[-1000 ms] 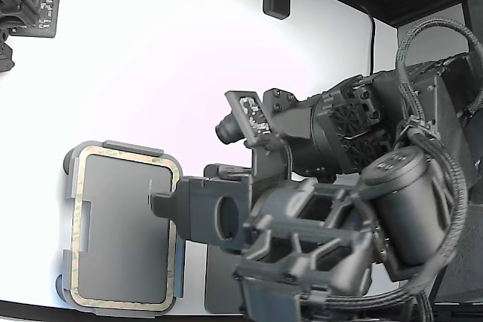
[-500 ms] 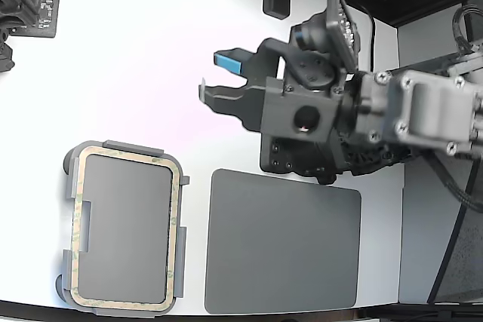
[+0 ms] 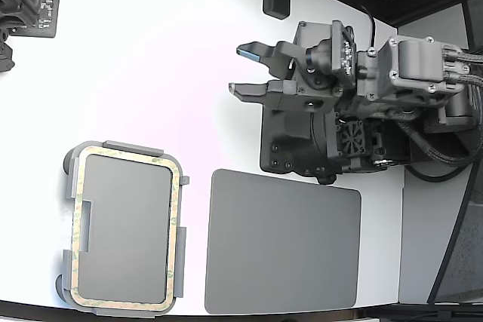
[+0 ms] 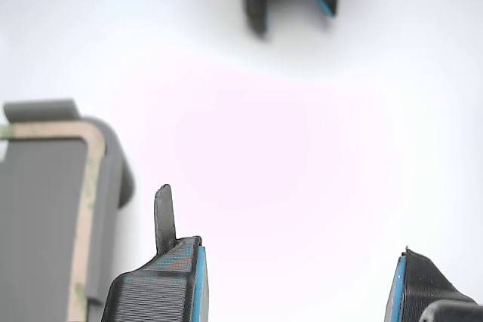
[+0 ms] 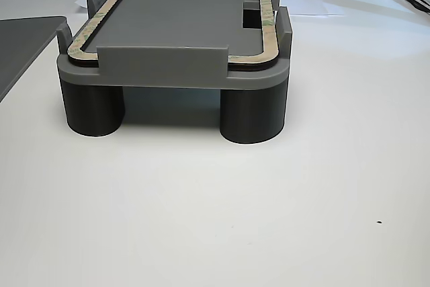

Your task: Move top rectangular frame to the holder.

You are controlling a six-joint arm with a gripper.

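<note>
I note the gripper point(image 3: 247, 70) has pulled back from the holder point(image 3: 69, 186) over the last second, fingers spread and empty above bare white table point(image 3: 136, 73), so the thin tan-speckled top rectangular frame point(image 3: 176, 209) looks placed inside the tabbed grey tray, beside the matte dark mat point(image 3: 283, 243).

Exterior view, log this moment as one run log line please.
tool: open, empty, above bare table | frame: seated in holder | dark mat: flat beside holder, untouched
</note>
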